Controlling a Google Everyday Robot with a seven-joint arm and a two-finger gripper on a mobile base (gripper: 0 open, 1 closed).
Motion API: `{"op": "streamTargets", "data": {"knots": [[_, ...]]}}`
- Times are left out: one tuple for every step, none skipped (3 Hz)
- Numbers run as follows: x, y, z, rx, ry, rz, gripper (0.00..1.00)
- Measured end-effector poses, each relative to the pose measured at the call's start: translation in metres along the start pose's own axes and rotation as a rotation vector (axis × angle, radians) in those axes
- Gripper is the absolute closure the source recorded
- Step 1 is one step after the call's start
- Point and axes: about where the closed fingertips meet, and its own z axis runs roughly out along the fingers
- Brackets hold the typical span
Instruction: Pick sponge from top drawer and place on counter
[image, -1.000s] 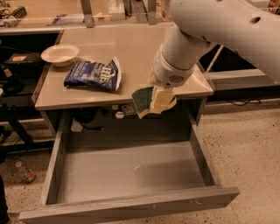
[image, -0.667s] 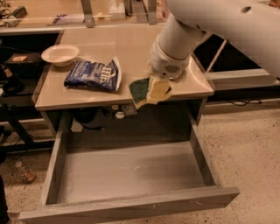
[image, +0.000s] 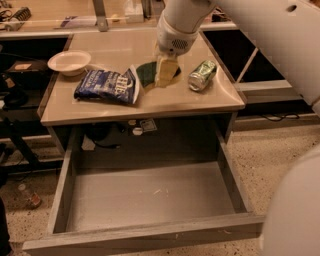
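The sponge (image: 146, 74), dark green on top with a yellow base, is held in my gripper (image: 164, 72) just above the middle of the beige counter (image: 160, 102). The pale fingers (image: 166, 70) are shut on it. The white arm reaches down from the upper right. The top drawer (image: 150, 197) is pulled wide open below the counter; its flat grey bottom holds only a few crumbs.
A blue chip bag (image: 107, 85) lies left of the sponge. A white bowl (image: 69, 62) sits at the counter's far left. A green can (image: 201, 75) lies right of the gripper. A pale shelf with metal posts (image: 100, 20) runs behind.
My gripper has carried the sponge from over the counter's front edge, above the drawer, back to over the middle of the counter. The can has come into view.
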Motion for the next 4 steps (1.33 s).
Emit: {"op": "streamTargets", "data": {"knots": [[-0.005,-0.037,0.002,0.015,-0.014,-0.004,1.00],[-0.007,-0.047,-0.007,0.044,-0.026,-0.001,1.00],[-0.002,-0.058,0.005,0.048,-0.023,0.008,1.00],[0.006,-0.078,0.019,0.050,-0.018,0.031,1.00]]}}
